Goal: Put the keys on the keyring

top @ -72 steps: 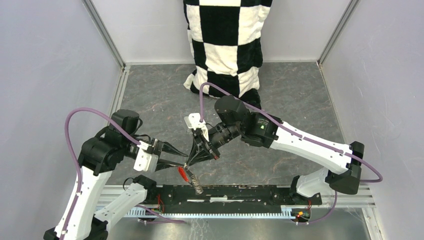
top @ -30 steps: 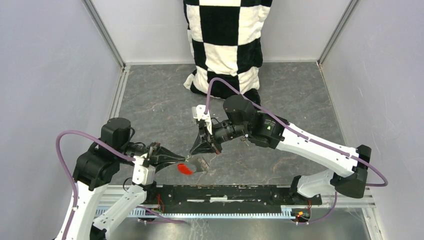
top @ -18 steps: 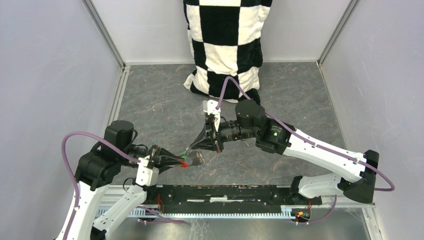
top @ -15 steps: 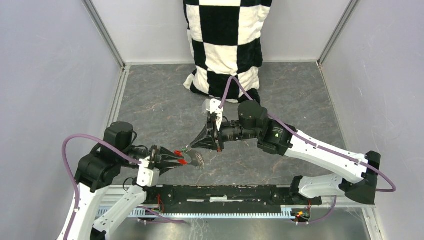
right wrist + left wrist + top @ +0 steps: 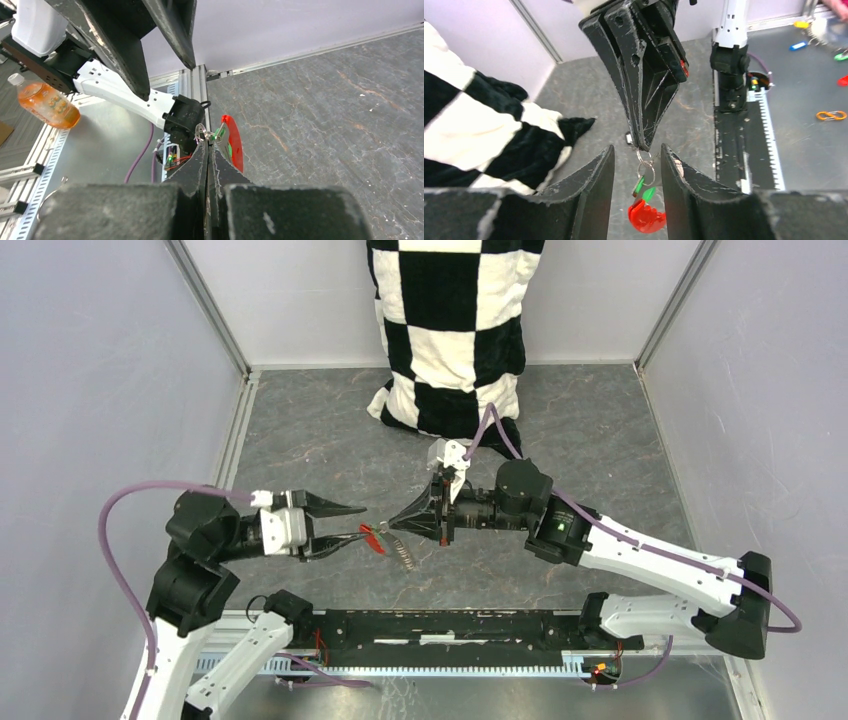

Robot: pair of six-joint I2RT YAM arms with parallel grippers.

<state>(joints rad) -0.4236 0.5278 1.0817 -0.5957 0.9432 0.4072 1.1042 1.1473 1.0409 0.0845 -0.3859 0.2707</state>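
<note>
My right pincer (image 5: 388, 527) pinches the keyring (image 5: 645, 169), green key (image 5: 644, 187) dangling, just off the tips of my spread left pincer (image 5: 362, 521) at nine o'clock.

The thin silvery metal keyring (image 5: 646, 170) with red plastic tag hangs from the right gripper's (image 5: 642, 144) tips, just off the tips of the left gripper's (image 5: 637, 148) two fingers (image 5: 594, 192).

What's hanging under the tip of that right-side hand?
A silvery ring, a green-tagged key and a red tag dangle just off the tips of the open fingers of the left hand. Where it is pinched is hidden inside the shut right hand.
</note>
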